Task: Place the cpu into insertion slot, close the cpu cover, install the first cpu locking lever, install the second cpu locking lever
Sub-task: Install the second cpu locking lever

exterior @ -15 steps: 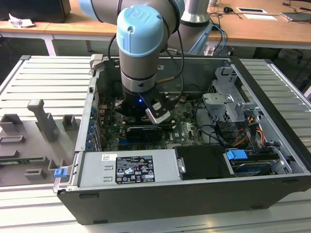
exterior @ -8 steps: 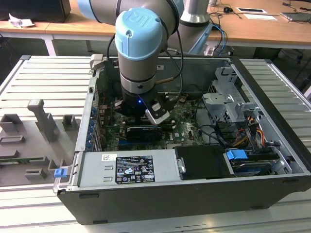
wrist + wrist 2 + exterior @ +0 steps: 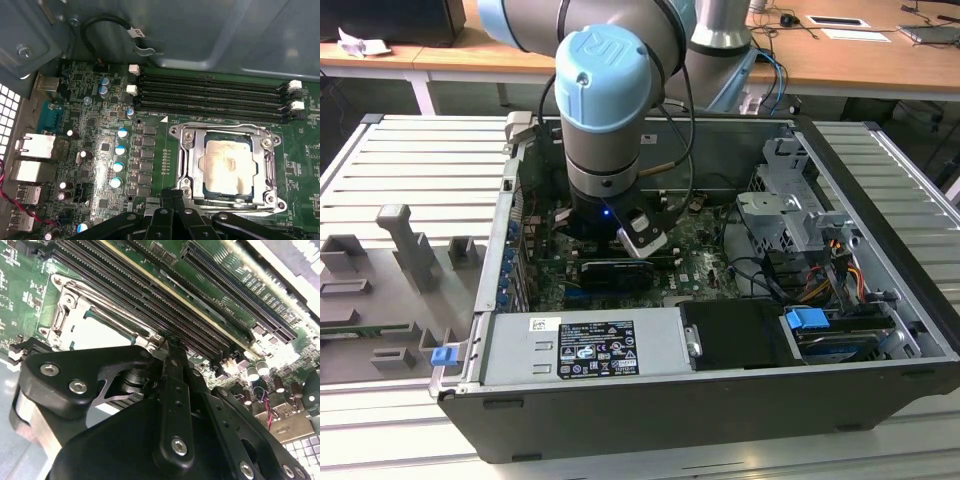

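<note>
The cpu (image 3: 230, 167) lies flat in its socket on the green motherboard, pale silver top showing. The cpu cover (image 3: 191, 155) is folded down around it as a metal frame, the chip visible through its window. A thin wire lever (image 3: 225, 126) lies along the socket edge beside the memory slots. My gripper (image 3: 171, 193) is shut, its black fingers pressed together with nothing visible between them, tips just off the socket's near corner. In the second wrist view the gripper (image 3: 169, 340) points at that corner of the cover (image 3: 64, 315), with the cpu (image 3: 102, 332) behind it. The arm's wrist (image 3: 605, 120) hangs over the open case.
Black memory slots (image 3: 210, 95) run beside the socket, and capacitors (image 3: 119, 150) and rear ports stand on its other side. A black cable (image 3: 107, 27) loops off the case wall. The case holds a drive cage (image 3: 790, 210) and a power supply (image 3: 585, 345). A grey fixture (image 3: 400, 260) sits outside.
</note>
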Controlling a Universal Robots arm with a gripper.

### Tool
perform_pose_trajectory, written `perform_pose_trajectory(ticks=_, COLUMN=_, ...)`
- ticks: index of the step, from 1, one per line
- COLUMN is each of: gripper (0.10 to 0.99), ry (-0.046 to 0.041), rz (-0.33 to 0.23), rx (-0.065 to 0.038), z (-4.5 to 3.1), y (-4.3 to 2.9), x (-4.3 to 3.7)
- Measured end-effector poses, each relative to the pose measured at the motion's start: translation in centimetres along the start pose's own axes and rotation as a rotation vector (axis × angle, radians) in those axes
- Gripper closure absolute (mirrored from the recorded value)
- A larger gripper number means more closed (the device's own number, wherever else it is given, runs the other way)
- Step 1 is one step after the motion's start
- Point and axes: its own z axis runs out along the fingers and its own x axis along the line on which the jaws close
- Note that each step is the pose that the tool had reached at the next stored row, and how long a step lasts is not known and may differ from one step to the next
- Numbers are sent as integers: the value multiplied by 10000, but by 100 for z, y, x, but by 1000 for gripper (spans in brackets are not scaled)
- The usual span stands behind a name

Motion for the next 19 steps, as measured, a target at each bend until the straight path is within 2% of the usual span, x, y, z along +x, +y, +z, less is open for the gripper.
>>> perform_pose_trajectory(ticks=3, gripper=980, ry=0, rz=1, rx=-11, z=-120, y=34, x=-4)
perform_pose_trajectory(ticks=6, gripper=980, ry=1, rz=1, rx=-10, z=-182, y=52, x=-6)
perform_pose_trajectory(ticks=11, gripper=980, ry=0, rz=0, rx=-10, z=-220, y=63, x=-8)
perform_pose_trajectory(ticks=12, gripper=980, ry=0, rz=0, rx=-11, z=-254, y=72, x=-9)
perform_pose_trajectory(ticks=19, gripper=980, ry=2, rz=0, rx=13, z=-355, y=106, x=-14)
